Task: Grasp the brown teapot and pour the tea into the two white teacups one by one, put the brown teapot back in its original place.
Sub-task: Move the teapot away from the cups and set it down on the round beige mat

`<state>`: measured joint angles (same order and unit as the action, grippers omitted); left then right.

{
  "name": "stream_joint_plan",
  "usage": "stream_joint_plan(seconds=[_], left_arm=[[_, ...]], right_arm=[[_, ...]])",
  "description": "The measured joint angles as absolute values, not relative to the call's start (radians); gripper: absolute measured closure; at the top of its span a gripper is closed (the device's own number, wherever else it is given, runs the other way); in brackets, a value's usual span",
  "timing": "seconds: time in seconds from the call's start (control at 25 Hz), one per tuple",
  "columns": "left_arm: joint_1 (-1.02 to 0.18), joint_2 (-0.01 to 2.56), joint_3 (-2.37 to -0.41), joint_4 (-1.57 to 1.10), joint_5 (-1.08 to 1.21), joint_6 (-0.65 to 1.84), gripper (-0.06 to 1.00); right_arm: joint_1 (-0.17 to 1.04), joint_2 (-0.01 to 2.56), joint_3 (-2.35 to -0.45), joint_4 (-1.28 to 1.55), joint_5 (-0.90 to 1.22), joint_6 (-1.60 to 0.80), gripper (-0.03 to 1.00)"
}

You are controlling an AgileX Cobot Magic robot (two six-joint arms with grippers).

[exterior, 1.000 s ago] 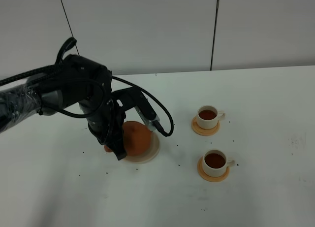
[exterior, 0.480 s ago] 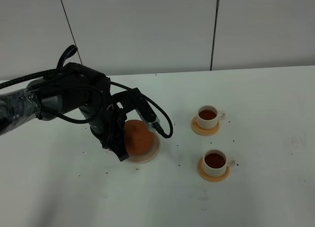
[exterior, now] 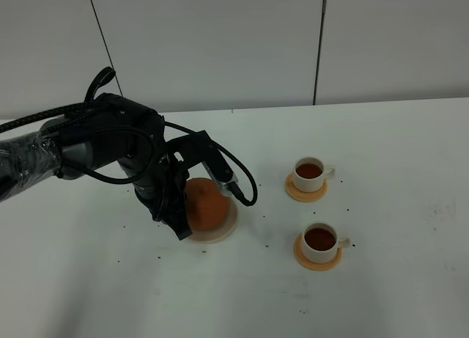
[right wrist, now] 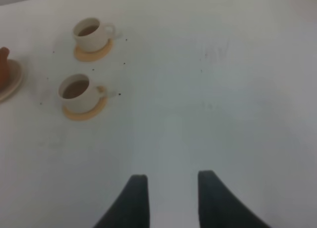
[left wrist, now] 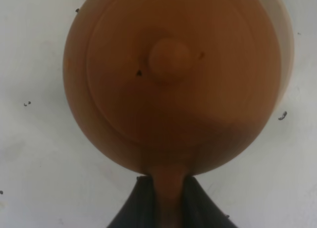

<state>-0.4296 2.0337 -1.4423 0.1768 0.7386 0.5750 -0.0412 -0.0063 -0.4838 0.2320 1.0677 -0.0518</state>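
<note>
Both cups [exterior: 309, 173] are filled; the left pincer [left wrist: 167, 198] pinches the teapot [exterior: 203, 204] handle on its trivet [exterior: 229, 222]. Releasing comes next.

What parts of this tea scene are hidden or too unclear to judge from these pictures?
- Teapot handle side, high view: hidden behind the black arm.
- Left pincer finger bases, left wrist view: cut off by the picture's edge.
- Trivet: mostly covered by the teapot.
- How much tea is left in the pot: the lid hides it.
</note>
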Motion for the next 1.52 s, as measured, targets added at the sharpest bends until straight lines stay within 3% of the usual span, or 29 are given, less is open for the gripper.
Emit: stream_joint_plan(seconds=[1.52], left_arm=[[-0.429,2.053,-1.442,0.140,0.760,0.602,0.77]], right_arm=[[-0.041,-0.006,-0.484,0.233,1.068,-0.052,0.73]])
